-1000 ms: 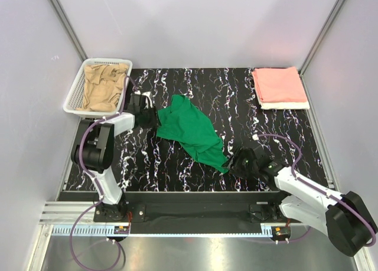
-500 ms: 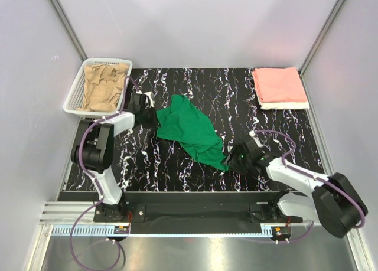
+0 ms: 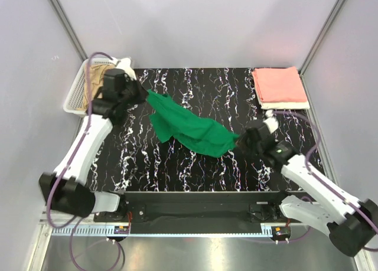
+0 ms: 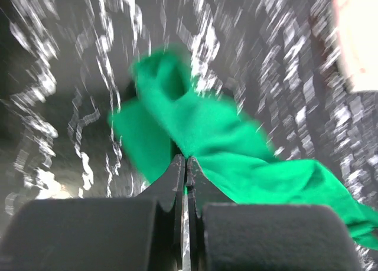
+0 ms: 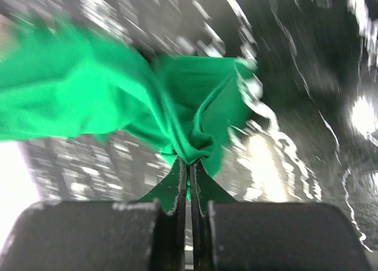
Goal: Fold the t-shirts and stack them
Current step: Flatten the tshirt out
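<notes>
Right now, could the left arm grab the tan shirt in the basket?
Probably not yet: the left claw is beside the basket, near the tan shirt, but shut on the green shirt; it must let go first.

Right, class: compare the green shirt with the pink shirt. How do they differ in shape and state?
The green shirt is crumpled and unfolded; the pink shirt is folded flat. The green shirt is gripped by the left end effector and right end effector; the pink shirt lies untouched atop a white shirt. Both are plain cloth.
</notes>
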Available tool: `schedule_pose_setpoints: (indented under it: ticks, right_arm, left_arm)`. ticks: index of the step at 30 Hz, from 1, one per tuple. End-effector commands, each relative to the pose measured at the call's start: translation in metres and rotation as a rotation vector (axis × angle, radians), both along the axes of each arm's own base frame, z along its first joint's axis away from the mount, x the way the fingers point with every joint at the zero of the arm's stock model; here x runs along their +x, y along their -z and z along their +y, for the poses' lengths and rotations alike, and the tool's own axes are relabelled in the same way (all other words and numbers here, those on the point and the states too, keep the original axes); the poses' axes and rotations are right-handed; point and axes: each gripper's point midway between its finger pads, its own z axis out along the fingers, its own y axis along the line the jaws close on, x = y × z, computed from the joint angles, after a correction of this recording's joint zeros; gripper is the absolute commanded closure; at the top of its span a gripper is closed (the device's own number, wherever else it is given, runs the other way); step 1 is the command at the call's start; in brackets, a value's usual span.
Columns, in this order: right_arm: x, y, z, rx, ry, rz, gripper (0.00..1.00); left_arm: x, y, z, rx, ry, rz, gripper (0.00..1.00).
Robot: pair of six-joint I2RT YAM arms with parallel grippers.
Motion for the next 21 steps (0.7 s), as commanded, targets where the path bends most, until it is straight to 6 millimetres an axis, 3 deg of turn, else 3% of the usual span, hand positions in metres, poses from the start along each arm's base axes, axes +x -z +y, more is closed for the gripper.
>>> schedule_pose_setpoints:
  ticks: [1,2,3,4,6,7,9,11,14,15,16,17,18,19,21]
  right_arm:
    - [-0.005,-0.062,-0.046,-0.14,0.103,-0.108,1.0]
    - [-0.006,-0.083,-0.049,-0.121,0.111,-0.146,1.0]
    - [-0.013,-0.089,-0.054,-0.13,0.108,-0.145,1.0]
    - [-0.017,-0.113,-0.06,-0.105,0.114,-0.197,1.0]
    - [-0.027,-0.129,-0.069,-0.108,0.111,-0.232,1.0]
    - [-0.031,-0.15,-0.074,-0.094,0.107,-0.286,1.0]
    - [-0.036,-0.165,-0.082,-0.11,0.112,-0.322,1.0]
    - [-0.035,-0.182,-0.089,-0.147,0.111,-0.367,1.0]
    - [-0.02,-0.173,-0.086,-0.248,0.077,-0.362,1.0]
    - [-0.012,-0.172,-0.078,-0.249,0.052,-0.378,1.0]
    - [-0.008,-0.149,-0.063,-0.285,-0.048,-0.339,0.91]
    - [-0.005,-0.14,-0.056,-0.285,-0.084,-0.335,0.88]
    - [0.001,-0.134,-0.048,-0.274,-0.102,-0.341,0.87]
    - [0.003,-0.11,-0.042,-0.295,-0.13,-0.292,0.87]
    - [0.013,-0.094,-0.037,-0.303,-0.13,-0.283,0.87]
  left_arm:
    - [-0.029,-0.087,0.018,-0.017,-0.061,-0.179,1.0]
    - [-0.035,-0.095,0.018,-0.027,-0.059,-0.193,1.0]
    - [-0.043,-0.104,0.019,-0.034,-0.05,-0.204,1.0]
    - [-0.055,-0.119,0.021,-0.043,-0.047,-0.243,1.0]
    - [-0.072,-0.139,0.025,-0.052,-0.051,-0.293,1.0]
    - [-0.078,-0.147,0.028,-0.055,-0.06,-0.314,1.0]
    - [-0.088,-0.16,0.035,-0.057,-0.087,-0.355,1.0]
    - [-0.086,-0.159,0.039,-0.048,-0.108,-0.355,1.0]
    - [-0.075,-0.13,0.035,-0.011,-0.085,-0.274,1.0]
    - [-0.073,-0.106,0.028,-0.011,-0.05,-0.214,1.0]
    - [-0.071,-0.089,0.027,-0.012,-0.054,-0.17,1.0]
    - [-0.069,-0.072,0.027,-0.012,-0.063,-0.131,1.0]
    - [-0.065,-0.042,0.027,-0.002,-0.065,-0.067,1.0]
    - [-0.062,-0.028,0.025,-0.01,-0.07,-0.033,1.0]
    - [-0.053,0.007,0.017,-0.029,-0.049,0.029,1.0]
